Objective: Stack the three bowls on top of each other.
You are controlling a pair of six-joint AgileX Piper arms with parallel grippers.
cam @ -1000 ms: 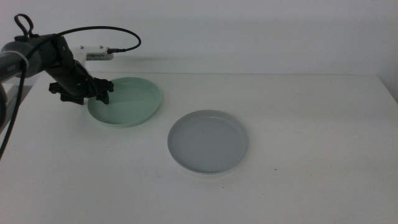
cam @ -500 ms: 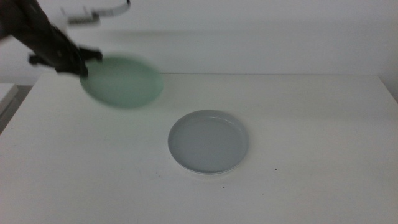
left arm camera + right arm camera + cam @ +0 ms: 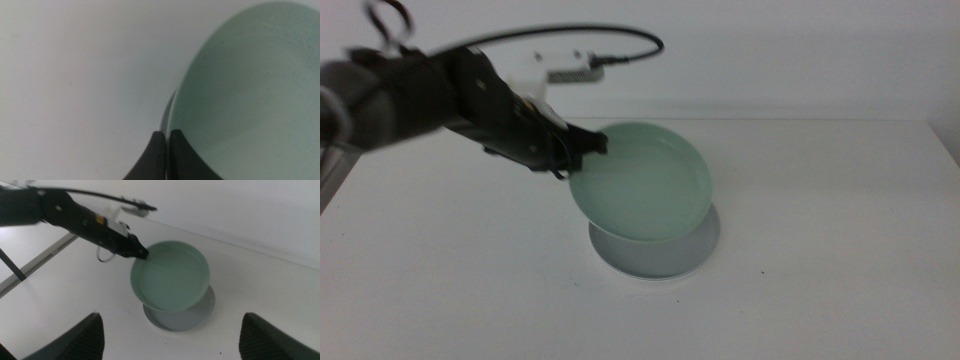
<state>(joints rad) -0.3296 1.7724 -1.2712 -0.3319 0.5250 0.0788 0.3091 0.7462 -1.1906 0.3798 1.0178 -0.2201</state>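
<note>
My left gripper point(image 3: 582, 150) is shut on the back-left rim of the mint green bowl point(image 3: 640, 185) and holds it tilted in the air, just above the grey bowl point(image 3: 655, 258). The grey bowl lies at the table's middle; a pale rim under it looks like the white bowl point(image 3: 650, 279), mostly hidden. The left wrist view shows the jaws point(image 3: 166, 145) pinched on the green bowl's edge point(image 3: 250, 90). The right wrist view looks down on the green bowl point(image 3: 172, 275), the grey bowl point(image 3: 176, 321) and the left gripper point(image 3: 140, 252). My right gripper point(image 3: 170, 316) is open and empty, high above the table.
The white table point(image 3: 820, 250) is bounded by a wall at the back and drops off at its left edge point(image 3: 340, 185). The left arm's black cable point(image 3: 570, 35) arcs above the arm. A dark stand leg point(image 3: 12, 265) shows beyond the table's left side.
My left gripper lifted the green bowl off the back left of the table and carried it right, to just over the grey bowl. The grey bowl has not moved.
</note>
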